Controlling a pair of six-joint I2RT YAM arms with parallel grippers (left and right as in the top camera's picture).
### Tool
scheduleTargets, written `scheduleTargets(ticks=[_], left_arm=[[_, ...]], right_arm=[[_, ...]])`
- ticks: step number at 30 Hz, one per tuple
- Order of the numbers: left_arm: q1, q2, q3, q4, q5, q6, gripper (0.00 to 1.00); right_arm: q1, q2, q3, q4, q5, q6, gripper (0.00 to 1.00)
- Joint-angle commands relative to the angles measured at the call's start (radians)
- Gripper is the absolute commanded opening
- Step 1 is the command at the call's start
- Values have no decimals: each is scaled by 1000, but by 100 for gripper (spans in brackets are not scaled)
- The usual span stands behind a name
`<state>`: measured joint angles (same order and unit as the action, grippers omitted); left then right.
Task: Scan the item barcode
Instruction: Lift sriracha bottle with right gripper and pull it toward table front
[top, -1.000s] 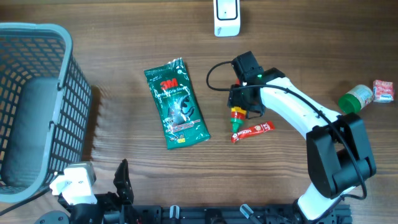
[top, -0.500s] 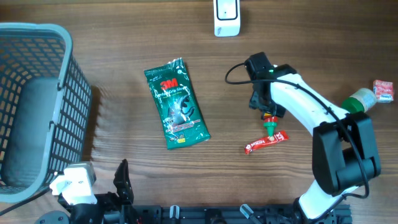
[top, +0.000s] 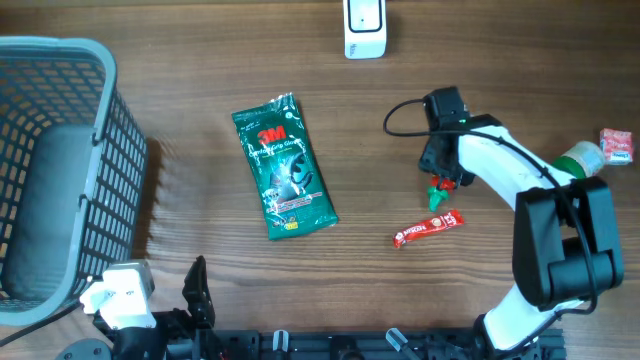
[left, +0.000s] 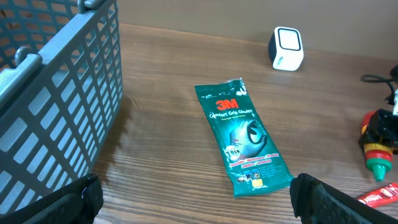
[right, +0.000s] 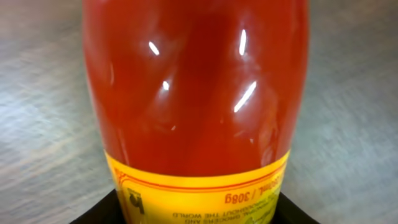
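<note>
A red sauce bottle (top: 437, 192) with a yellow label and green cap sits in my right gripper (top: 441, 172), which is shut on it right of the table's middle. In the right wrist view the bottle (right: 196, 81) fills the frame, its label between the black fingers (right: 93, 211). The left wrist view shows the bottle (left: 377, 142) at its right edge. The white scanner (top: 365, 26) stands at the far edge, well apart from the bottle. My left gripper (left: 199, 199) stands open high above the table at the near left, with nothing between its fingers.
A green 3M packet (top: 285, 166) lies flat at the middle. A red sachet (top: 428, 228) lies just below the bottle. The grey basket (top: 100, 150) fills the left side. A green-lidded jar (top: 574, 158) and a small red packet (top: 617, 145) sit at the far right.
My right gripper has carried the bottle to the right, away from the green packet. The red sachet has also shifted right. The left arm has not moved.
</note>
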<state>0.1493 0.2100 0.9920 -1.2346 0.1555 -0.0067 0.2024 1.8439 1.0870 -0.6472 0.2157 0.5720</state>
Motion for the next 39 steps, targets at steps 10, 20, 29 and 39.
scheduleTargets(ticks=[10, 20, 29, 39], left_arm=[[5, -6, 1, 3, 12, -13, 100], [5, -6, 1, 3, 12, -13, 100], [5, -6, 1, 3, 12, -13, 100], [5, -6, 1, 3, 12, -13, 100]], right_arm=[[-5, 30, 104, -267, -985, -338, 36], [-5, 30, 205, -640, -1056, -491, 33], [-5, 30, 205, -777, -808, -518, 33], [-4, 31, 205, -966, -755, -508, 37]])
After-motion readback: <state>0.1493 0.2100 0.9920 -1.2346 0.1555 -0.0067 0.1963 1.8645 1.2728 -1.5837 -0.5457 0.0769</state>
